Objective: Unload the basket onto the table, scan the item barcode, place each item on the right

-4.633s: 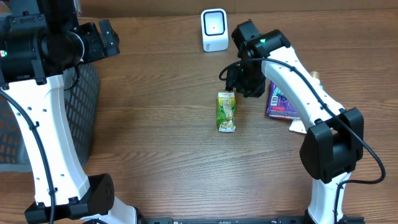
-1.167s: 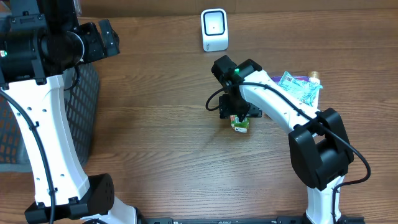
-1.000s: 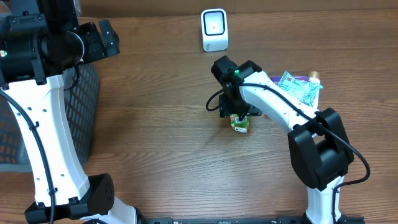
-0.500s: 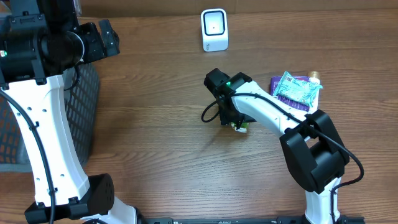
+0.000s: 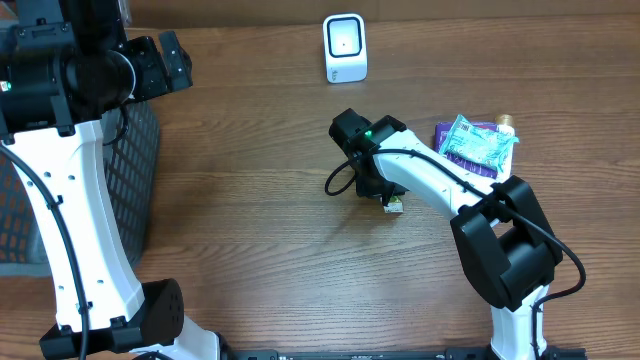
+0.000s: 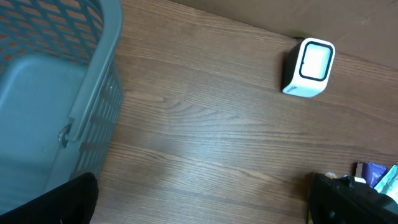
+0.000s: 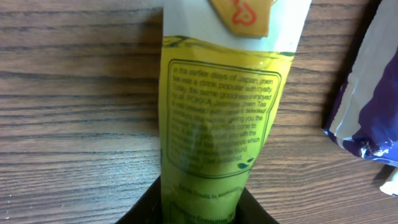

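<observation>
Grey plastic mesh forms the basket (image 6: 99,74) at the far left. The part of its floor that we see holds nothing, so we take it for the drop place once an item is scanned. Beside it the left gripper (image 5: 170,57) hangs high, fingers spread wide with nothing between them, well apart from the work.

At the far edge of the table (image 5: 250,210) stands the white scanner (image 5: 345,47), its window turned toward the arms so that a barcode can be shown to it.

Right of centre the right gripper (image 7: 202,214) sits low over the yellow-green carton (image 7: 217,106), which is tilted up off the wood. Its dark fingers (image 7: 144,211) press against both sides of the carton's near end. We judge that this narrow grasp leaves the printed faces uncovered. The upper face shows text, but we see no barcode on it.

At the far right, teal and purple packets (image 5: 475,145) lie stacked.
</observation>
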Robot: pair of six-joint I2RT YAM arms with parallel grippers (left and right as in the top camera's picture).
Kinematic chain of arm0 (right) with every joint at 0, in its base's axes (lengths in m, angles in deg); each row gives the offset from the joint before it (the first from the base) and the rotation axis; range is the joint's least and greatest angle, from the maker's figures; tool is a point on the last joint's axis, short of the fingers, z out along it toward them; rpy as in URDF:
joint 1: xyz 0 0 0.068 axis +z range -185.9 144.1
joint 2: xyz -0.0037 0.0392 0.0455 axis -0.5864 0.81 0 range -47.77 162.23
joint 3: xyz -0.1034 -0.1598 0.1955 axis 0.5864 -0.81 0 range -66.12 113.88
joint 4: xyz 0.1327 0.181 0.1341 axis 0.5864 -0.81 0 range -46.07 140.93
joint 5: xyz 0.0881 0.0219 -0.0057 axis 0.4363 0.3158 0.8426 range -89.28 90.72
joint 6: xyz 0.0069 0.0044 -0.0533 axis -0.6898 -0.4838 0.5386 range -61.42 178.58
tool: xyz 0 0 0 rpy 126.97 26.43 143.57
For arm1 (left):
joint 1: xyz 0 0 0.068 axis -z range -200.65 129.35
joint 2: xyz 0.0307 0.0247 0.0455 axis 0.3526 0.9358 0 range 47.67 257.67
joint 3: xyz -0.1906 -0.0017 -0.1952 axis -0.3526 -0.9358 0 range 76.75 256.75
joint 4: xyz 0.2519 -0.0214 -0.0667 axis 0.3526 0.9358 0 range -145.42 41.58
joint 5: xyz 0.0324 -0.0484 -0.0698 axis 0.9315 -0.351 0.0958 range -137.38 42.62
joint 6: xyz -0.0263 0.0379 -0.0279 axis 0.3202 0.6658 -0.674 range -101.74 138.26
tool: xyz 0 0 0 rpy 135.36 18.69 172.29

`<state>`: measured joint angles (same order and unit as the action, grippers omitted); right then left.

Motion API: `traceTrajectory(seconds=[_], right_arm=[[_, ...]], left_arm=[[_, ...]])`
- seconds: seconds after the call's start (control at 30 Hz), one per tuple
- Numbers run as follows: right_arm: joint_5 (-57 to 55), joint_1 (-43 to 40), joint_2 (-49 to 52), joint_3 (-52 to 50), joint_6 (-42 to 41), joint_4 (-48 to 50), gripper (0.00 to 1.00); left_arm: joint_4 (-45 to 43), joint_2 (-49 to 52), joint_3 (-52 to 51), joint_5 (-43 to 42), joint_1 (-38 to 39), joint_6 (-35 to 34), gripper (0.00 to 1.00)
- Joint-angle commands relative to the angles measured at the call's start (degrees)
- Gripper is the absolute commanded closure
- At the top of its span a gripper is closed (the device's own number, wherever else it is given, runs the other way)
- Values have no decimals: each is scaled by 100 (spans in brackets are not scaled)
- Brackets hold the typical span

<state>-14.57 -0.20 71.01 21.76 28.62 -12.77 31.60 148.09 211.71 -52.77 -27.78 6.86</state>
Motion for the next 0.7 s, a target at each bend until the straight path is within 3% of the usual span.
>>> traceTrajectory(seconds=[0.0,0.07,0.13,0.37,0.57,0.67], right_arm=[[264,-13,26,280,0,-81,77],[387,-13,26,483,2,-221,67],[470,-13,26,800,7,-492,43],[483,-63,26,1497,42,-992,27],[372,-398,28,1484,304,-640,30],[385,-671,28,1484,164,-780,45]], left_arm=[[-22,42,90,-17,2,111,0],[-24,42,90,-17,2,111,1],[-24,42,90,-17,4,111,0],[-24,42,90,-17,2,111,0],[-24,39,90,-17,2,111,0],[-24,42,90,-17,2,111,0]])
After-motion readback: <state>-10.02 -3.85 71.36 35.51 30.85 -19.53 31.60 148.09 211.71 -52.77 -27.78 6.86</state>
